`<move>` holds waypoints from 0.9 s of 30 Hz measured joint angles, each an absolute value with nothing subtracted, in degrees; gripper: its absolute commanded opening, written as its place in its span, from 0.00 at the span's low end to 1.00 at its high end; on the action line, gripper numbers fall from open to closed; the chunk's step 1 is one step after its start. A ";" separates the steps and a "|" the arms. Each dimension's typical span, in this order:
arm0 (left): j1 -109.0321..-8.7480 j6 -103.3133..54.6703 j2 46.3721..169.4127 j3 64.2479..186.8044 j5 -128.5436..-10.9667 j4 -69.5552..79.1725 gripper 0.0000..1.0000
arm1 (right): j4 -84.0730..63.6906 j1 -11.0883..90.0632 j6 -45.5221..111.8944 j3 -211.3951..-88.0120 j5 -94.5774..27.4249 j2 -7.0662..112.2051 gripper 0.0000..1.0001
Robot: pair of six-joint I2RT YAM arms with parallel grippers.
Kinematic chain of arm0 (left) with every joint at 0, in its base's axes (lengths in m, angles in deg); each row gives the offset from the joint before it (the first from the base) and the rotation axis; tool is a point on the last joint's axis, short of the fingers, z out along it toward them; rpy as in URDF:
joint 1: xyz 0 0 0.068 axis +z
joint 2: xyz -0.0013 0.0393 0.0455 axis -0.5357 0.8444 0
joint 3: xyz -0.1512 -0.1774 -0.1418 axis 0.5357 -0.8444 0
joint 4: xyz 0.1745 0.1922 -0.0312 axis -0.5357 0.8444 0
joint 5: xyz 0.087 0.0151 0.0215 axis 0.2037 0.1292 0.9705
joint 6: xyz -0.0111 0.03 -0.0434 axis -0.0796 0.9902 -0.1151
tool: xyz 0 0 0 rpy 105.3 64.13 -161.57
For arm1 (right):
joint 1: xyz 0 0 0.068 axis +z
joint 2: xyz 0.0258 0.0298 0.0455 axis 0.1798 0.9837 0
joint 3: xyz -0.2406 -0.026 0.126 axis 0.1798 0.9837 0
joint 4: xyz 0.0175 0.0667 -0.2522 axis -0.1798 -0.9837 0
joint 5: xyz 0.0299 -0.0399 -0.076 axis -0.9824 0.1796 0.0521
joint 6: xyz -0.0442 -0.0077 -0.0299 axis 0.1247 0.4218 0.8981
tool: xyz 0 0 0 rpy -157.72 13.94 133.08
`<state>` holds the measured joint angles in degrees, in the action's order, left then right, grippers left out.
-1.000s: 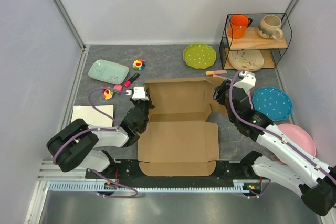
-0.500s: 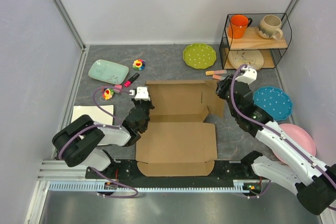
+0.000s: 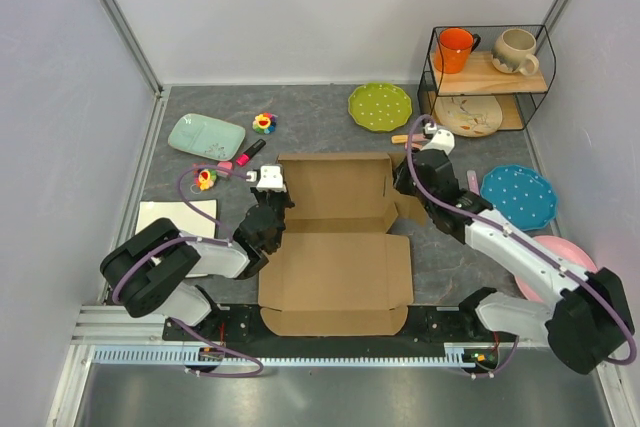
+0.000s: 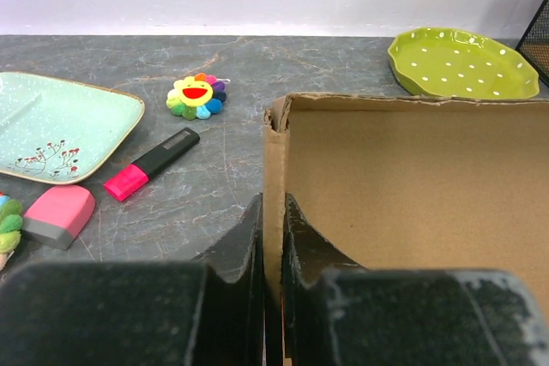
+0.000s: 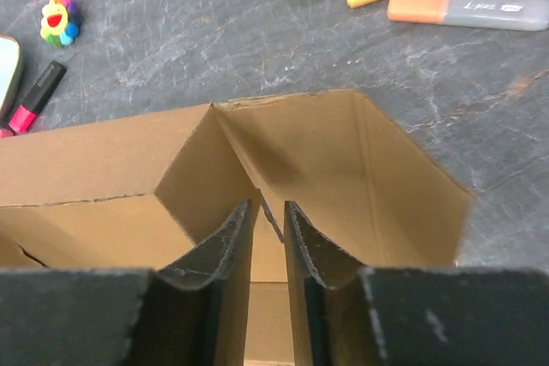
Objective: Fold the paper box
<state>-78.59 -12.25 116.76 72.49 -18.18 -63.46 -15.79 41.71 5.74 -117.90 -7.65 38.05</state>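
**Paper box held at the left rear corner, table centre.**
Left to right: the left gripper (image 4: 272,212) is closed on the upright left wall of the paper box (image 3: 335,237), with the cardboard edge pinched between its fingers. A mint tray (image 4: 60,126) and a pink highlighter (image 4: 150,163) lie on the grey table (image 3: 310,117) just beyond. The box sits between the two arms. Its near panel lies flat toward the bases and its far half has raised walls. The right gripper (image 5: 270,212) is at the far right corner, its narrow jaws slightly open and empty. A green plate (image 3: 380,106) lies behind and a blue plate (image 3: 518,197) to the right.
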 measured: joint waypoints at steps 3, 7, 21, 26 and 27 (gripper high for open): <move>-78.59 -12.21 116.76 72.49 -18.08 -63.48 0.02 | -17.76 41.67 6.57 -117.90 -5.79 33.66 0.61; -77.89 -11.62 116.76 72.78 -18.05 -63.50 0.02 | -19.60 41.17 8.12 -117.93 -0.92 25.57 0.72; -76.33 -11.46 116.91 75.73 -18.62 -63.39 0.02 | -19.01 37.10 8.28 -109.97 0.63 29.86 0.65; -76.33 -12.10 116.87 74.53 -18.67 -62.54 0.02 | -15.03 36.71 8.52 -109.97 -0.57 34.32 0.40; -76.33 -12.14 116.87 74.44 -18.67 -62.36 0.02 | -14.39 36.56 8.63 -109.97 -0.88 34.82 0.35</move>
<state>-76.33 -12.14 116.87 74.44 -18.67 -62.36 -14.39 36.56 8.63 -109.97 -0.88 34.82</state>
